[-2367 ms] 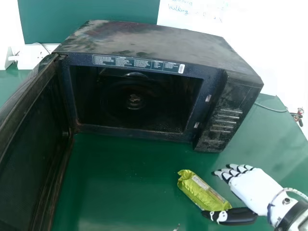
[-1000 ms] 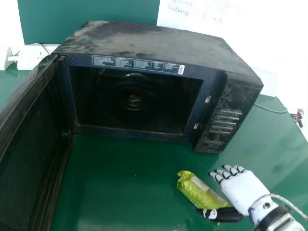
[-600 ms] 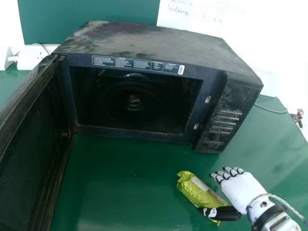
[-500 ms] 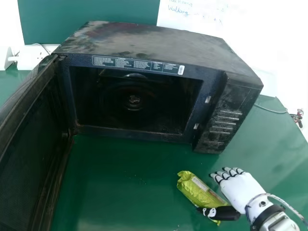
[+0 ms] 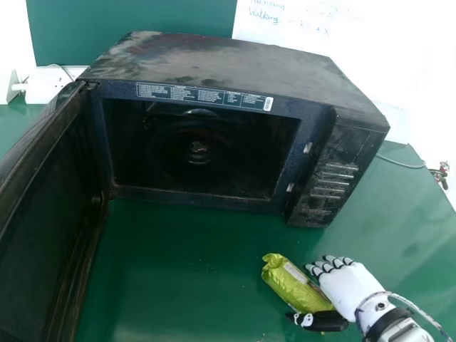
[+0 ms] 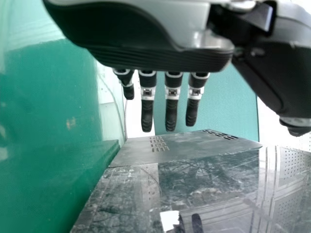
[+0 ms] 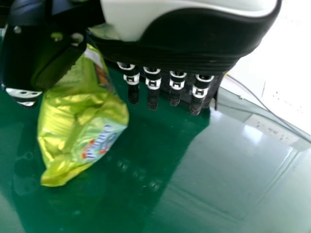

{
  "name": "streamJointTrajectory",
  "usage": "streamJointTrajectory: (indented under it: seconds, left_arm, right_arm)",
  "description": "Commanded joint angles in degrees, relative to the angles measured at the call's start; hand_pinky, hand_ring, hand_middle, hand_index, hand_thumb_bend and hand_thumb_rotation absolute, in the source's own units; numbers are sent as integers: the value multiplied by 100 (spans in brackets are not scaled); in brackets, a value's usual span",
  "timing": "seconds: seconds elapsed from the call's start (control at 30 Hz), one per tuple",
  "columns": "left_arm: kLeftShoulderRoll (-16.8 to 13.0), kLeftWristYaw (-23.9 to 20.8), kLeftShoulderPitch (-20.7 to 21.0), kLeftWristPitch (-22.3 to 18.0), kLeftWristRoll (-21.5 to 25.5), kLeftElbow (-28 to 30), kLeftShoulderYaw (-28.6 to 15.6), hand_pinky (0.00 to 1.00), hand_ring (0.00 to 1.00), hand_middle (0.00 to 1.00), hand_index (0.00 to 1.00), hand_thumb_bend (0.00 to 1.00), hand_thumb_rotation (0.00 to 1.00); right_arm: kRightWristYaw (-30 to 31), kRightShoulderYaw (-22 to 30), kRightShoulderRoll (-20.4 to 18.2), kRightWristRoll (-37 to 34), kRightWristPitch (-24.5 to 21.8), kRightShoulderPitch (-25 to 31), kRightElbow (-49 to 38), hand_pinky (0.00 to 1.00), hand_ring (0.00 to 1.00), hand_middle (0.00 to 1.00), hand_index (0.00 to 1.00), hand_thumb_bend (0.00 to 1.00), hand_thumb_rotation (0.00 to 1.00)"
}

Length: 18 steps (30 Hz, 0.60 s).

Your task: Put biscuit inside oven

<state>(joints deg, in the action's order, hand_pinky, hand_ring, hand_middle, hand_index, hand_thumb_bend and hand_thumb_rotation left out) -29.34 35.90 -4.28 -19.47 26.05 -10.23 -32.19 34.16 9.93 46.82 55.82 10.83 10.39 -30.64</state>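
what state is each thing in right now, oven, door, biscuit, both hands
oven: upright, unlit inside
door: wide open
biscuit: wrapped, lying on the table, outside the oven
right hand: open, fingers fairly straight, beside the biscuit
left hand: open, fingers straight, behind the oven door

Right hand with smooth white back, black thumb banded in white, small round screws, pale cable, dark cuff, left hand with light grey shell, ridged black palm, black fingers ringed in white
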Motion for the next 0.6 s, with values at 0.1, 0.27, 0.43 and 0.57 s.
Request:
streamJointTrajectory:
  seconds: [0.1, 0.27, 0.43, 0.57]
  left_arm:
    - [58, -20, -119, 26, 33, 97, 13, 81, 79, 84, 86, 97, 71]
    - [77, -46, -119, 0, 13, 79, 8, 78, 77, 83, 84, 93, 68]
    - [102, -40, -110, -89, -2, 61, -3, 73, 76, 82, 82, 87, 64]
    - [175, -121, -127, -106, 8, 159, -20, 73, 75, 81, 82, 88, 63]
  right_arm:
    - [-225, -122, -60, -58, 1, 100, 152, 95, 100, 98, 100, 93, 100]
    - [-504, -221, -178, -39, -25, 121, 249, 95, 100, 98, 100, 93, 99]
    - [-662, -301, -321, -108, -59, 102, 290, 93, 100, 97, 100, 92, 98]
    - [-784, -302, -307, -118, -47, 127, 350, 93, 99, 97, 100, 89, 85]
